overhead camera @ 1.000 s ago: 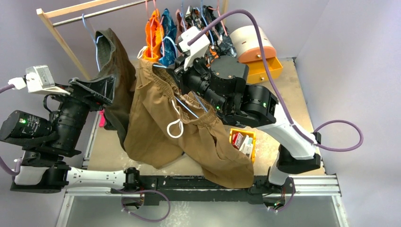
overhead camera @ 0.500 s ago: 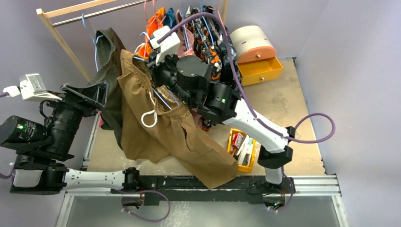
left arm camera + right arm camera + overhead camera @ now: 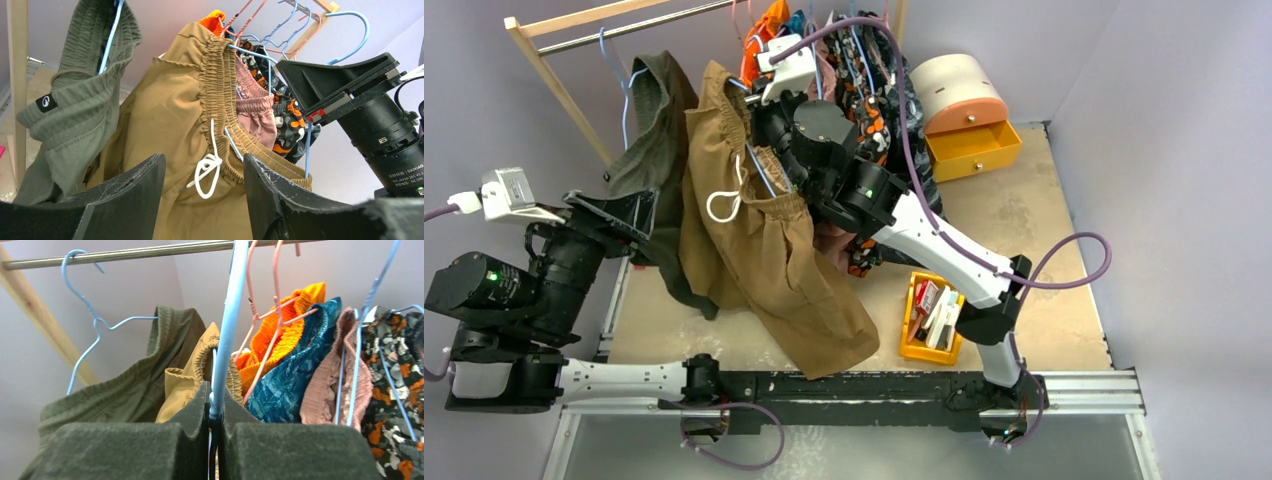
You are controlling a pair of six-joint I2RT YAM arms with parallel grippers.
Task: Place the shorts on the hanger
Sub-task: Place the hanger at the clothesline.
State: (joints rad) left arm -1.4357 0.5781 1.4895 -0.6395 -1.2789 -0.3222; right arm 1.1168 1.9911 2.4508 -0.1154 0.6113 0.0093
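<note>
Clamping right gripper on thin hanger; holding left gripper apart, empty; judging shorts soft, floppy: grab waistband.

We see pale lavender walls closing in a worn tan tabletop. At the back stands a clothes rack with a light wooden frame and a silver metal rail. A rounded cream-and-orange drawer chest sits by the far wall, its yellow lower drawer pulled open. The light is soft and even.

Shorts — hanger too, seemingly — raised toward rail.
</note>
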